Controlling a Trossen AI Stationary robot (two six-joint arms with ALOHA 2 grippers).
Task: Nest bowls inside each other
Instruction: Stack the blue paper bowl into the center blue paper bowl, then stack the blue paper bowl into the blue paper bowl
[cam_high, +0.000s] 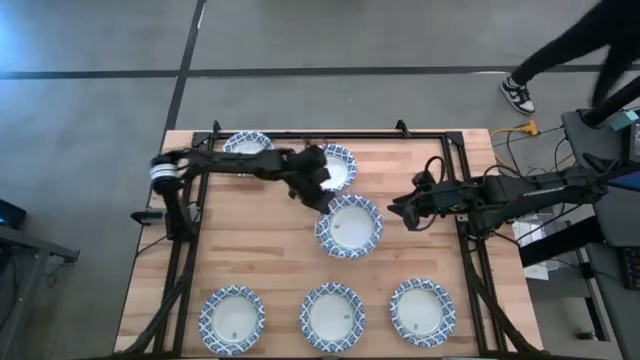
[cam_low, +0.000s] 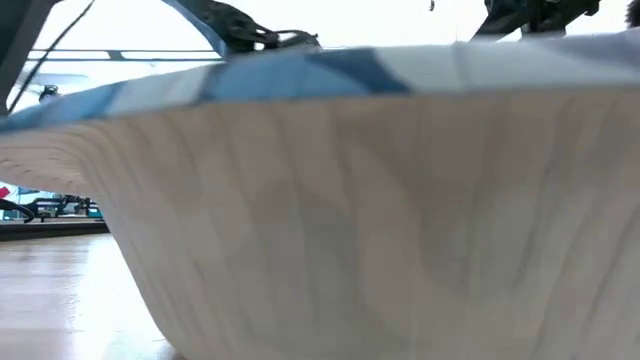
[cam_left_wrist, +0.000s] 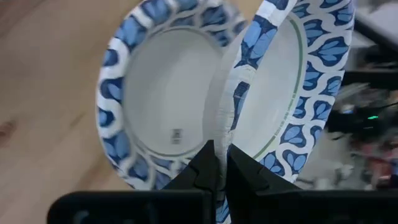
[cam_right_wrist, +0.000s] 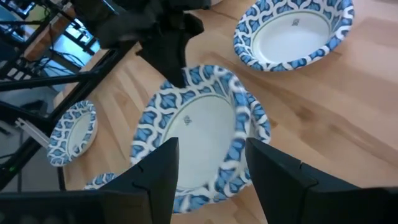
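Several white bowls with blue-patterned rims lie on the wooden table. My left gripper (cam_high: 325, 203) (cam_left_wrist: 221, 152) reaches in from the table's left and is shut on one bowl (cam_high: 350, 225) (cam_left_wrist: 292, 81) (cam_right_wrist: 193, 124) at the table's middle. That bowl is tilted beside a second bowl (cam_left_wrist: 165, 93), whose rim (cam_right_wrist: 260, 121) shows just beyond it. My right gripper (cam_high: 400, 212) (cam_right_wrist: 211, 155) hovers open just right of this pair and touches nothing. My left gripper pinches the tilted bowl's rim (cam_left_wrist: 225, 134) between its two fingers, on the side toward the table's far left. The fingers come slanting down from the far left. The bowl hangs tipped, its opposite side down toward the bare table.
One more bowl sits near the far edge (cam_high: 248, 145) (cam_high: 340, 165) (cam_right_wrist: 292, 34). Three stand in a row along the near edge (cam_high: 232, 318) (cam_high: 333, 315) (cam_high: 422, 310). One bowl's wall (cam_low: 380, 200) fills the low view. A person's shoe (cam_high: 518, 93) shows beyond the table's far right.
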